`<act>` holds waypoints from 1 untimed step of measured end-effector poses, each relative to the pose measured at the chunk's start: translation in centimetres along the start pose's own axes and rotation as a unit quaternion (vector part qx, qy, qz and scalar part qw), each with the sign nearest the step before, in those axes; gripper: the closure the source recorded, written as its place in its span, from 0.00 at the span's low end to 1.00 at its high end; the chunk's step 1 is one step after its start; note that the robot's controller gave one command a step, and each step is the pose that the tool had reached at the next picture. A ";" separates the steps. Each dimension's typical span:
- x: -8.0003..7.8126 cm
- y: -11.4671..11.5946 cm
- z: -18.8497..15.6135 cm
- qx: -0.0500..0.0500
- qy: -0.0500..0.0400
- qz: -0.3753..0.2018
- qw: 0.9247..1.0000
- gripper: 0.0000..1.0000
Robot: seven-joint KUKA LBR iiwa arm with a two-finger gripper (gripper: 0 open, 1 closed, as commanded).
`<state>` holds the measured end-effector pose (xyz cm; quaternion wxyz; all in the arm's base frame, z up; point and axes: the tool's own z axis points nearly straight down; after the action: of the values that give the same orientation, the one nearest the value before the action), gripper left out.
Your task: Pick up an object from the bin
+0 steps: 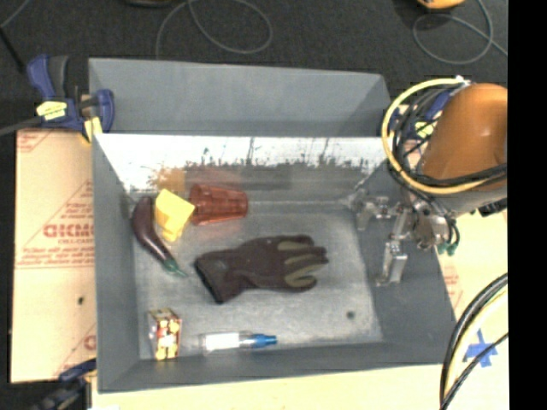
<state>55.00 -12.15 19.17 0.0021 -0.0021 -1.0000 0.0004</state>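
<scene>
Partly legible red text on the board left of the bin.

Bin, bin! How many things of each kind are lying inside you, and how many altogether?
Dark glove: 1
Purple toy eggplant: 1
Yellow block: 1
Red cup: 1
Small colourful box: 1
Clear tube with blue cap: 1
Total: 6

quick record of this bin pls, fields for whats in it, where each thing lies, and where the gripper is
container: grey metal bin
gripper: at the bin's right side, over bare floor
nearest thing: dark glove, lying flat mid-bin, apart from the gripper
left side: purple toy eggplant, with a yellow block against it
back: red-brown ridged cup, on its side
front: clear tube with blue cap, lying flat
front left corner: small multicoloured box
</scene>
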 end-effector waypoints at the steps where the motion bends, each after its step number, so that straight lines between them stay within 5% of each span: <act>1: -0.2 0.0 -0.5 0.001 -0.004 -0.001 1.000 0.00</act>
<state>55.16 -12.11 19.63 -0.0019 -0.0007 -1.0000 0.0011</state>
